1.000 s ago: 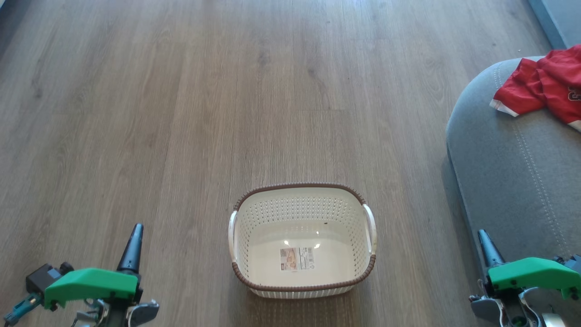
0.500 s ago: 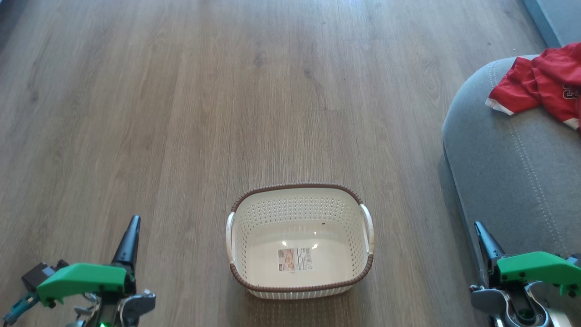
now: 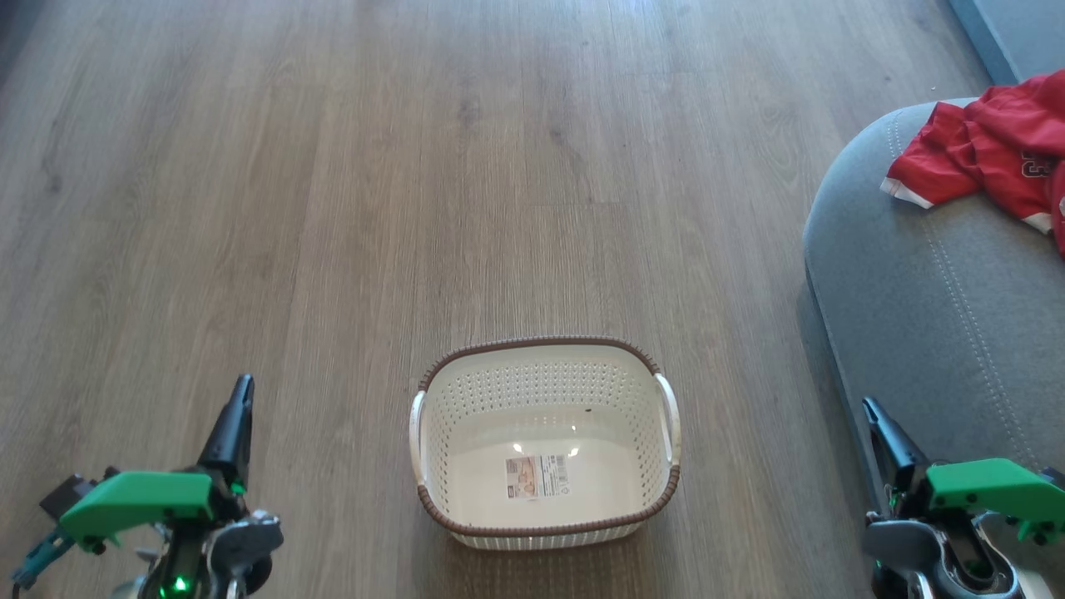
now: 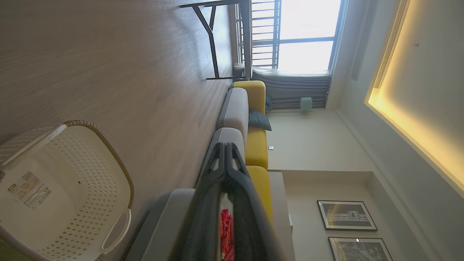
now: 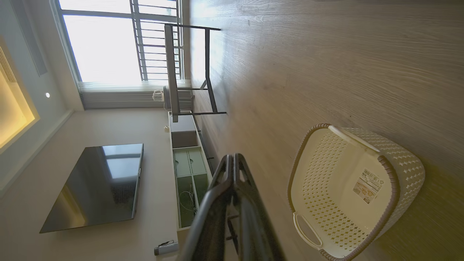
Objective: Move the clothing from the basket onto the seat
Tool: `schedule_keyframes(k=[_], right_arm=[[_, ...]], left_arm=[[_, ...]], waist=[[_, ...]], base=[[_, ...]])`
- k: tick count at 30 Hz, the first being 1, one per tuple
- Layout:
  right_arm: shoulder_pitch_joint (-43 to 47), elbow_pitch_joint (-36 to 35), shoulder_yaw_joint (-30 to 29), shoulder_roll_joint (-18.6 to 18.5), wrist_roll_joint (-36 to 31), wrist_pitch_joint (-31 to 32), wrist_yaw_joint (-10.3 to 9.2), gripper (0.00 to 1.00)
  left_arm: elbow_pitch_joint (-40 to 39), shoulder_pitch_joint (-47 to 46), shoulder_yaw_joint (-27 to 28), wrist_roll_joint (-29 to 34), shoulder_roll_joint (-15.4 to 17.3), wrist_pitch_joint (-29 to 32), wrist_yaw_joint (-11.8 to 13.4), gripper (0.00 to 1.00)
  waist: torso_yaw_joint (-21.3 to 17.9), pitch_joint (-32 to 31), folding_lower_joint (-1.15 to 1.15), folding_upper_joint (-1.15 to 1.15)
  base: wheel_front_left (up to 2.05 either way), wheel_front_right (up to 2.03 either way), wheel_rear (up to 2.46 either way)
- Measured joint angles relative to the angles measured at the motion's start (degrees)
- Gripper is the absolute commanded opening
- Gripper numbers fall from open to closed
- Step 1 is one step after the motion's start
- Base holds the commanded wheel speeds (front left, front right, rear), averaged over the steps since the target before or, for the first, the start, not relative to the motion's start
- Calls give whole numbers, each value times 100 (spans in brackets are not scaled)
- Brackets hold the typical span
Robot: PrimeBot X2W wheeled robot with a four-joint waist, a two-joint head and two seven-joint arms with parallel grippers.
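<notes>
The cream basket (image 3: 657,491) stands on the wooden floor at the bottom centre, holding nothing but a label on its floor; it also shows as the basket (image 4: 119,174) and the basket (image 5: 402,170) in the wrist views. Red clothing (image 3: 990,154) with white trim lies crumpled on the grey seat (image 3: 923,308) at the right. My left gripper (image 3: 241,387) hangs shut at the lower left, well left of the basket. Shut too, my right gripper (image 3: 869,408) sits at the lower right beside the seat's edge. Both grippers (image 4: 225,145) (image 5: 232,156) hold nothing.
A long yellow and grey sofa (image 4: 253,119) runs along the wall past the seat. A dark-framed table (image 5: 188,69) stands by the window, with a low cabinet (image 5: 188,170) and a television (image 5: 98,185) on the opposite wall. Bare floor (image 3: 416,166) spreads ahead.
The head view has drifted, so the seat and clothing sit slightly further left. Both grippers show a little higher in that view, staying shut.
</notes>
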Motion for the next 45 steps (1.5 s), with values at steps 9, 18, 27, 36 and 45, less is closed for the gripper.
schedule_keyframes(k=[9,18,27,36,45], right_arm=[[-96,-29,-8,-1,394,58,1,0],[-96,-29,-8,-1,394,58,1,0],[-96,-29,-8,-2,394,58,1,0],[-96,-29,-8,-2,396,58,1,0],[-96,-29,-8,-2,394,58,0,0]], left_arm=[[0,-57,83,-286,-45,81,-46,0],[0,-57,86,-289,-46,81,-46,0],[0,-57,87,-289,-46,81,-46,0],[0,-57,88,-289,-47,81,-46,0],[0,-57,89,-289,-47,81,-46,0]], waist=[[-22,-5,0,0],[-22,-5,0,0],[-21,-5,0,0],[-21,-5,0,0],[-21,-5,0,0]], base=[[0,0,0],[0,0,0],[0,0,0],[0,0,0],[0,0,0]])
